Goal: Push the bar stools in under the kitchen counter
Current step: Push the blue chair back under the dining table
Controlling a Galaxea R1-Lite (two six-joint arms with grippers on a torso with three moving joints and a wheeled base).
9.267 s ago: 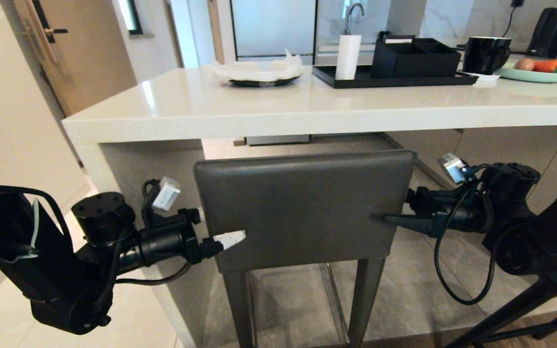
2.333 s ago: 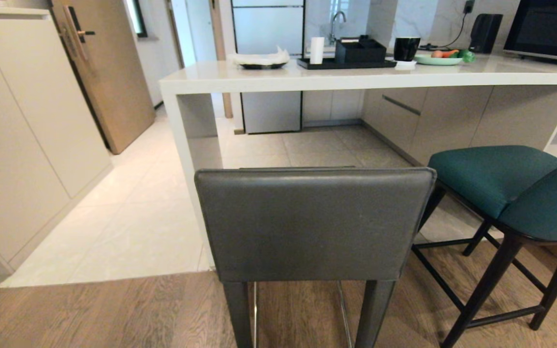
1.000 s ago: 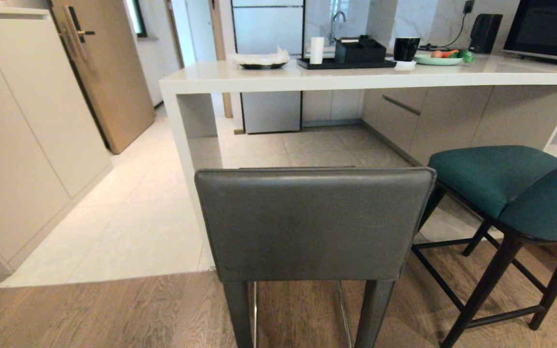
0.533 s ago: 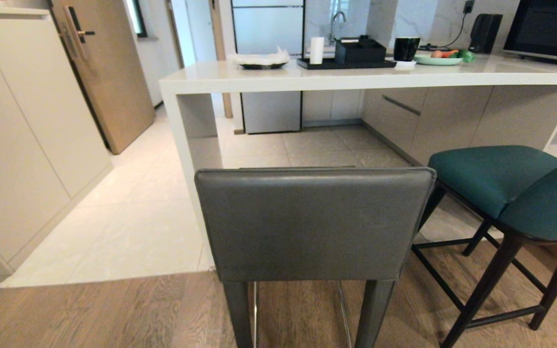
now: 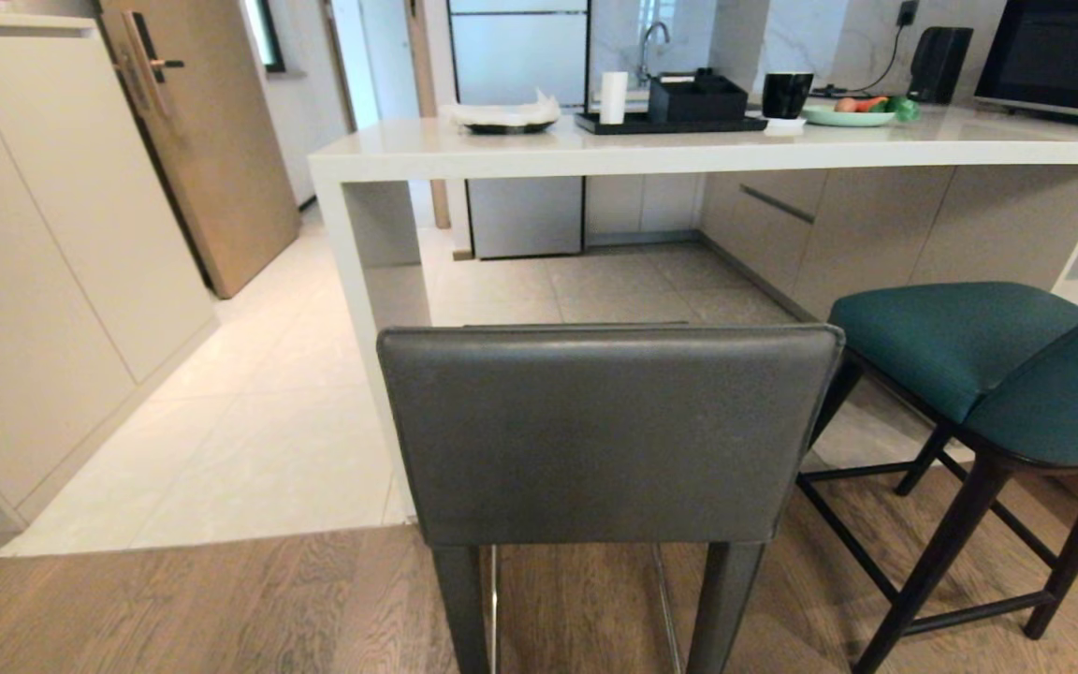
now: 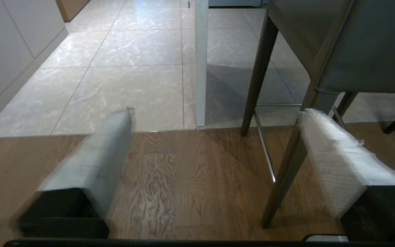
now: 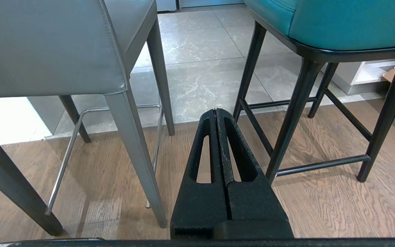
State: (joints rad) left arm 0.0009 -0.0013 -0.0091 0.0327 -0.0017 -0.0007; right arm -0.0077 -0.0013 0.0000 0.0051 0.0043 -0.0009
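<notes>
A grey leather bar stool with a low rectangular back (image 5: 600, 431) stands in the foreground of the head view, at about 6 o'clock from the long glossy white stone-look kitchen bench (image 5: 689, 150), its back well short of the bench's front edge and its seat not under it. At its 3 o'clock, just beside it, a teal upholstered bar stool with a curved back and black wooden legs (image 5: 988, 365) also stands out in front of the bench. Neither arm shows in this view.

The bench top carries a black rectangular tray (image 5: 670, 122) holding a white cylinder, with a black mug (image 5: 787, 94) and a pale green plate of vegetables (image 5: 848, 114) beyond.

Only the wrist views reveal the arms, both low over brown wood-grain flooring that meets marbled grey tile. The left pincer (image 6: 214, 147) hangs released, its two pads wrapped in white fibrous padding and set wide apart, empty; the grey stool's tapered dark legs and thin metal footrest (image 6: 264, 137) stand near it. The right pincer (image 7: 217, 118), of rough black material with slotted fingers, is clenched on nothing, pointing between the grey stool's stitched leather back (image 7: 46, 48) and the teal stool's black crossbars (image 7: 321, 164).
</notes>
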